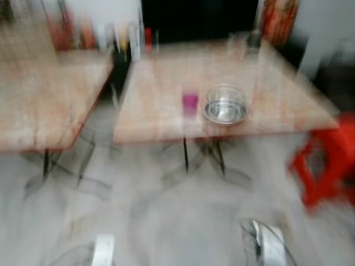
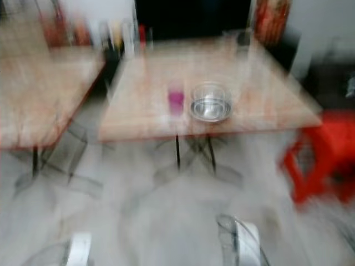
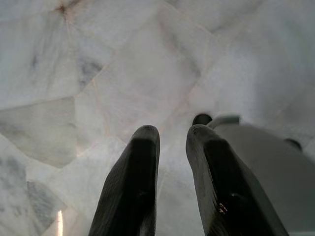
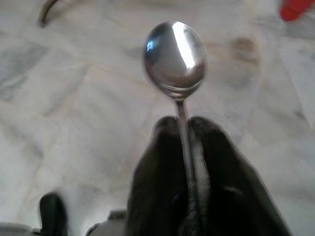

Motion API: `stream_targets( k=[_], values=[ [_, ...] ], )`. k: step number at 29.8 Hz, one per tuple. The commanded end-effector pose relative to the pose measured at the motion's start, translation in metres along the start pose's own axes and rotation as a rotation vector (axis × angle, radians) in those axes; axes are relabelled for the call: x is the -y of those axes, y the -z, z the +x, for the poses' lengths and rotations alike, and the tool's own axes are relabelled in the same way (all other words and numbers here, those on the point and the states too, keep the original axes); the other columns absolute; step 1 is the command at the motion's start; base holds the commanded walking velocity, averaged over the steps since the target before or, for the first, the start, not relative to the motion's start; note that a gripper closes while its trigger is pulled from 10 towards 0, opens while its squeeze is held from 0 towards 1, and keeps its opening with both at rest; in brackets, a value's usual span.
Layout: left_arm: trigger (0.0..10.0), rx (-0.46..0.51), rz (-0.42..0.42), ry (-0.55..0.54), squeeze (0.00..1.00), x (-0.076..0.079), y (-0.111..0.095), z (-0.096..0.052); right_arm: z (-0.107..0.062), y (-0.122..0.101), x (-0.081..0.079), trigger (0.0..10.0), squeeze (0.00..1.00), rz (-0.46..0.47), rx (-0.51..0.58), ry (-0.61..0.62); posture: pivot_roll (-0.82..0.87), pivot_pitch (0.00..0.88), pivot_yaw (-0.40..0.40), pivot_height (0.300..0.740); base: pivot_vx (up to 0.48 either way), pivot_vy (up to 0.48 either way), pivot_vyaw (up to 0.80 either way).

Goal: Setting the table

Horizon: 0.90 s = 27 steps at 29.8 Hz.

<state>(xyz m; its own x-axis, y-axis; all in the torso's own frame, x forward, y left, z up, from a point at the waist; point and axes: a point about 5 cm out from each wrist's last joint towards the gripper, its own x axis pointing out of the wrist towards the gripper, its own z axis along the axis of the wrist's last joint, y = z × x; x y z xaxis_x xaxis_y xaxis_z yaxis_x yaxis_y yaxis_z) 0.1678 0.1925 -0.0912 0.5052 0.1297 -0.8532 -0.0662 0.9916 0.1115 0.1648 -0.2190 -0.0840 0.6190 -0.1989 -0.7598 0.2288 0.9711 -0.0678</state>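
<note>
Polished steel, the spoon (image 4: 174, 56) sticks out bowl-first from the right gripper (image 4: 183, 129), whose black fingers are clamped on its thin handle, low above the pale marble floor (image 3: 123, 64). Ahead, close together, a round steel bowl (image 1: 226, 104) and pink cup (image 1: 189, 102) sit near the table (image 1: 277, 105) edge, blurred. The left gripper (image 3: 172, 135) hangs slightly parted, holding nothing.

- spoon (image 4: 174, 55): polished metal, mirror-glossy
- bowl (image 1: 225, 105): shiny metal
- floor (image 3: 123, 73): smooth pale marble
- right pincer (image 4: 183, 129) fingers: matt black
- stool (image 1: 327, 166): red plastic
</note>
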Motion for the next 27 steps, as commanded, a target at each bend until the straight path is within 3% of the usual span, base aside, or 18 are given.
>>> stream_targets(
  k=[1, 20, 27],
  values=[
    [10.0, -0.003, 0.011, -0.024, 0.0, -0.0103, -0.0011, 0.0002, 0.0017, -0.006, -0.0105, 10.0, 0.0, 0.009, 0.019, -0.027, -0.06, 0.0, 0.019, 0.74, 0.39, 0.0, 0.0],
    [10.0, 0.002, 0.012, -0.019, 0.0, -0.0083, -0.0025, 0.0003, 0.0014, -0.0041, -0.0111, 10.0, 0.0, -0.01, 0.009, -0.027, -0.06, 0.0, 0.017, 0.74, 0.395, 0.0, 0.0],
    [10.0, 0.017, 0.006, -0.005, 0.0, -0.0071, -0.0045, 0.0004, 0.001, -0.0027, -0.0098, 10.0, 0.0, -0.008, 0.005, -0.023, -0.06, 0.0, 0.018, 0.74, 0.072, 0.0, 0.0]
  ],
)
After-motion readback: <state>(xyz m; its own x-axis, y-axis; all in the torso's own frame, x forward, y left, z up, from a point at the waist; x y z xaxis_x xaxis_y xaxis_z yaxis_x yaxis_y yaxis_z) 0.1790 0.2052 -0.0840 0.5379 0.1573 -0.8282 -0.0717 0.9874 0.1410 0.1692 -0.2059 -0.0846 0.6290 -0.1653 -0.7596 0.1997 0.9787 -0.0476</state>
